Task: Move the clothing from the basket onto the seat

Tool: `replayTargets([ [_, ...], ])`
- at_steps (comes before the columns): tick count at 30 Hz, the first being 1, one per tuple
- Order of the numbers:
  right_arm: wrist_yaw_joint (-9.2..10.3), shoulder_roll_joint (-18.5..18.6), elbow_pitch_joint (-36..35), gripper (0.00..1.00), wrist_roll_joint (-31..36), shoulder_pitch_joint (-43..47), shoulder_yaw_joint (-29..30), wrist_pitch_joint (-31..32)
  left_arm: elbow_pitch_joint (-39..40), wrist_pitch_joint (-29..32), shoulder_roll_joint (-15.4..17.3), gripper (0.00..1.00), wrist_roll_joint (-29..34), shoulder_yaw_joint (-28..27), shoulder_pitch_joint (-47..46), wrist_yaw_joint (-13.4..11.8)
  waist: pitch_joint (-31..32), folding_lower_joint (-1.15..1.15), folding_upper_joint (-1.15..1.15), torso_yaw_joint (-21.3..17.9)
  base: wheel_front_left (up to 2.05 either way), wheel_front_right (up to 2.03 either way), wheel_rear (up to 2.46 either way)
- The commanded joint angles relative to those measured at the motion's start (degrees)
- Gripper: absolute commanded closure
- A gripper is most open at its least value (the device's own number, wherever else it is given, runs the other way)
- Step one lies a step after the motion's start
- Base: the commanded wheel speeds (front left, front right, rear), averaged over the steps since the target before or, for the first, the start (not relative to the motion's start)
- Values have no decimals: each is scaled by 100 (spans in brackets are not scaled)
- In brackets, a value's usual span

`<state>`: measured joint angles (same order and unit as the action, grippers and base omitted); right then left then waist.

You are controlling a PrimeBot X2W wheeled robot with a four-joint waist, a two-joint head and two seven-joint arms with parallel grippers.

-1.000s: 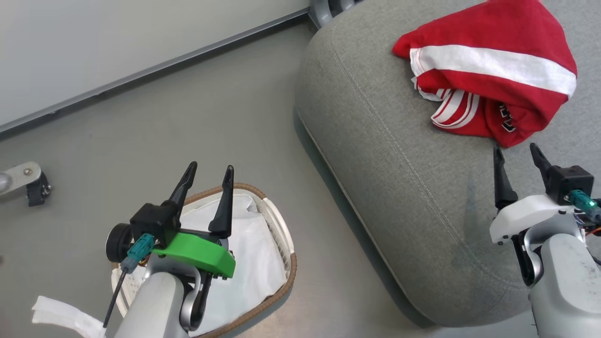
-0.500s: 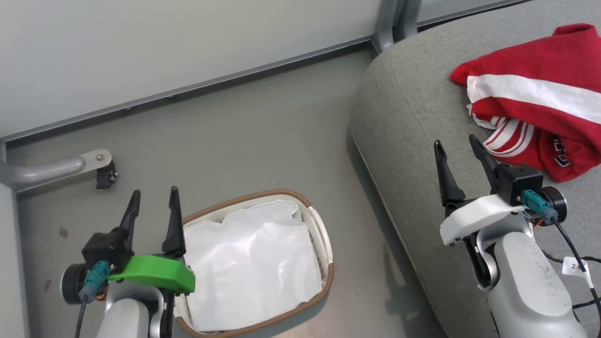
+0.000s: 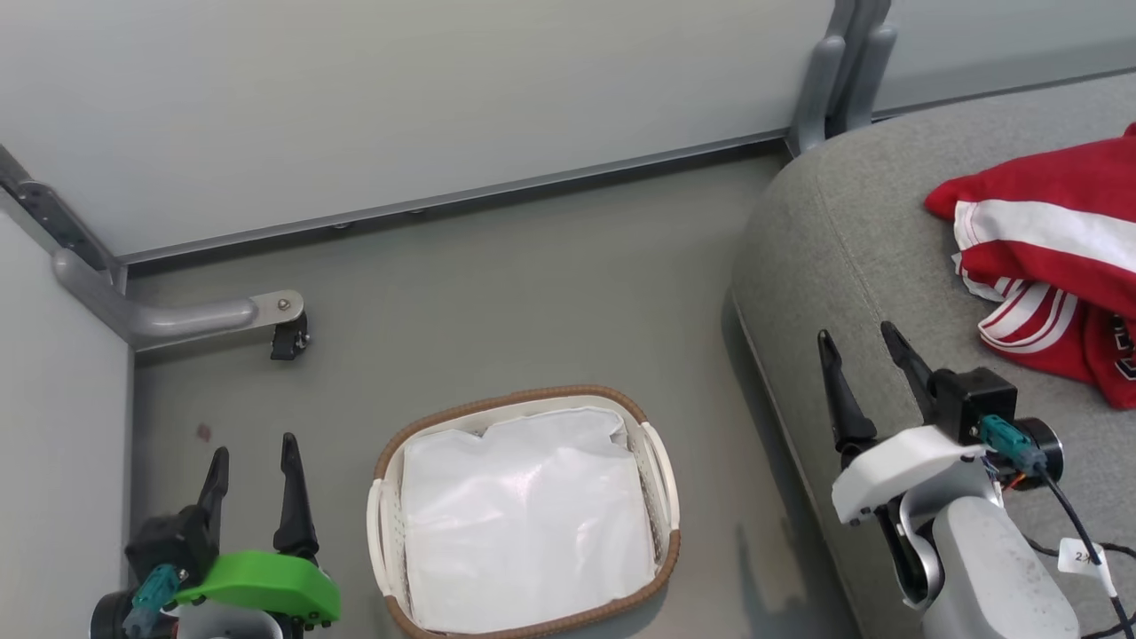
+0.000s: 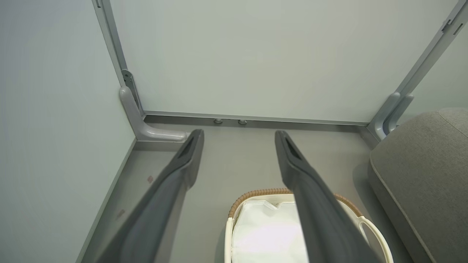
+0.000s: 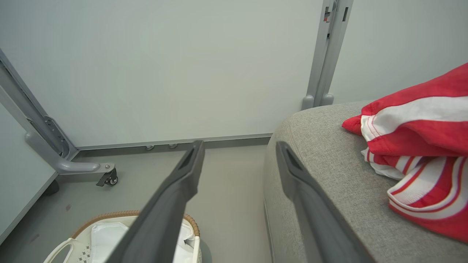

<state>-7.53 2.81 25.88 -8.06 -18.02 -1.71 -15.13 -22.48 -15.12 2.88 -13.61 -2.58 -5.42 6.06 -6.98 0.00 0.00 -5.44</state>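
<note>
The red clothing (image 3: 1056, 275) with white stripes lies bunched on the grey seat (image 3: 852, 266) at the right; it also shows on the seat (image 5: 329, 175) as the clothing (image 5: 420, 146) in the right wrist view. On the floor stands the white basket (image 3: 661, 466) with a brown woven rim, holding just its white liner (image 3: 524, 515); the basket (image 4: 234, 212) also appears low in the left wrist view. My left gripper (image 3: 251, 457) hangs open to the left of the basket, nothing in it. Open and bare, my right gripper (image 3: 859, 339) hovers over the seat's near edge, left of the clothing.
Pale partition walls close the back and left. A grey metal foot with a small caster (image 3: 288, 333) juts onto the floor behind the basket. A grey post (image 3: 839, 80) stands at the seat's far corner. Bare floor (image 3: 532, 284) lies between basket and wall.
The head camera has swung, shifting the whole picture. My left gripper has come off from above the basket to its left side. My right gripper has drawn back from the clothing.
</note>
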Motion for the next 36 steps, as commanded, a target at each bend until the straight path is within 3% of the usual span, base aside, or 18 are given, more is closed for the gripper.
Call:
replayTargets([
  [1,8,25,22,0,34,159,-2,-1,-7,-4,10,0,-53,-14,139,-8,163,0,0,153,0,0,0],
  [13,8,25,189,0,-68,656,-108,-1,-150,-4,10,0,-419,71,618,71,459,0,0,182,0,0,0],
  [14,0,-4,196,100,-81,589,-116,0,-156,0,-3,100,-421,82,535,56,443,0,0,194,0,0,0],
  [18,0,-33,331,100,-187,636,-77,47,-307,48,-30,100,-516,59,520,55,452,0,0,197,0,0,0],
  [36,1,-21,-44,100,-2107,773,124,532,-23,533,-21,100,-2227,-42,375,78,484,0,0,247,0,0,0],
])
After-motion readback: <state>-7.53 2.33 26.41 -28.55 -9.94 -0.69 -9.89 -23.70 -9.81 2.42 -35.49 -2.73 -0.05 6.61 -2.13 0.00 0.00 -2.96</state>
